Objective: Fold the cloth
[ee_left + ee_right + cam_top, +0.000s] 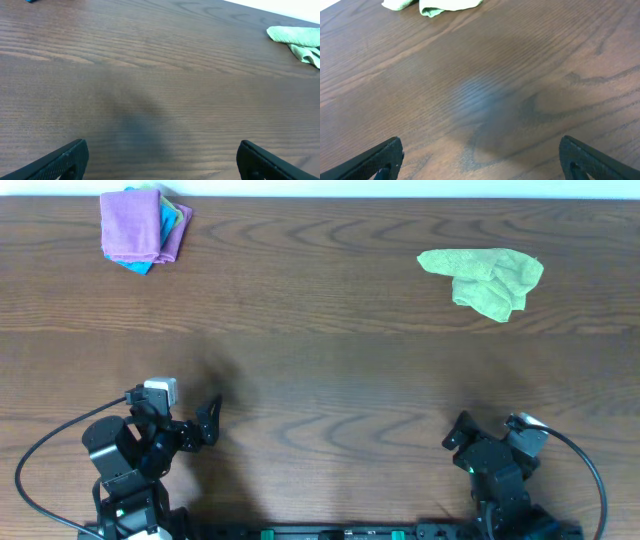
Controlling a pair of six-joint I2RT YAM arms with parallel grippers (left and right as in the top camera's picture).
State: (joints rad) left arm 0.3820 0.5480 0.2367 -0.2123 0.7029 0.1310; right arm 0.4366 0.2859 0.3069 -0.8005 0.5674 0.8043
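The worktop (320, 350) is dark wood-grain laminate and fills nearly the whole overhead view. A pale wall strip (400, 187) runs along its 12 o'clock edge.

The lime-green cloth (485, 278) lies crumpled at 2 o'clock. The purple cloth (135, 225) lies at 10 o'clock, folded on top of a blue cloth (138, 267), well apart from both arms.

The left tool (162, 157) sits at 7 o'clock and the right tool (482, 157) at 5 o'clock. Each has its jaws spread wide over bare wood, gripping nothing.

Only the overhead view shows the purple cloth. Each wrist view shows the lime-green cloth at its top edge: at 2 o'clock from the left wrist, at 11 o'clock from the right wrist.
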